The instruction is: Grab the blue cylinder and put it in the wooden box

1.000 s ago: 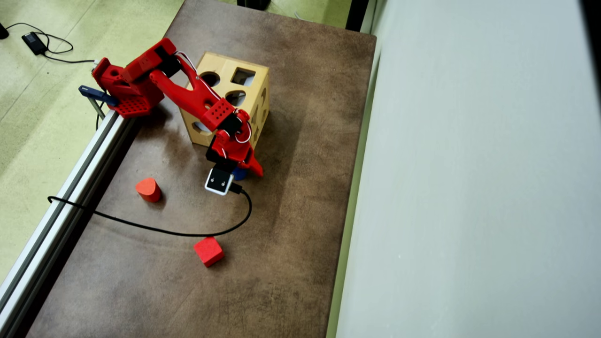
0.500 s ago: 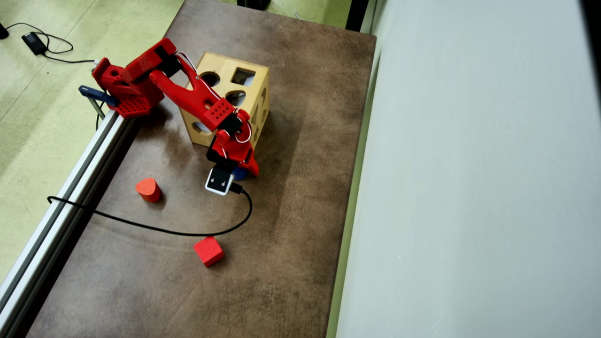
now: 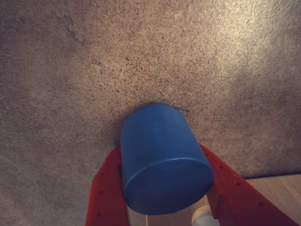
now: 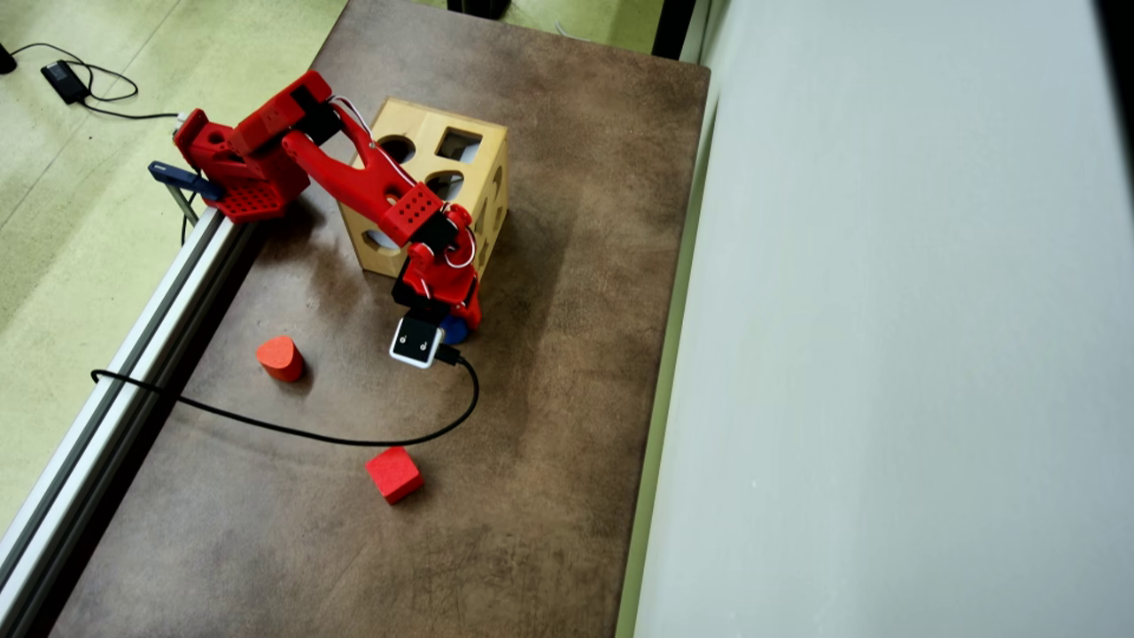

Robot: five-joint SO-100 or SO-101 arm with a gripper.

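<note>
So the blue cylinder [image 3: 162, 162] looks like a solid painted wood block to us: light, stiff, nothing fragile, though that smooth curved side could get slippery. Best hold is across the round wall, one finger each side, which is pretty much how we see it in the wrist view. The pincer [image 3: 162, 197] sits lower centre there, narrowed down so both red fingers [image 3: 106, 188] hug the cylinder's sides; we'd call it gripped. It seems to rest on the brown tabletop [image 3: 70, 70], hard to be sure. In the overhead view just a blue sliver [image 4: 455, 330] peeks out, near the wooden box [image 4: 416, 124], centre-left.
</note>
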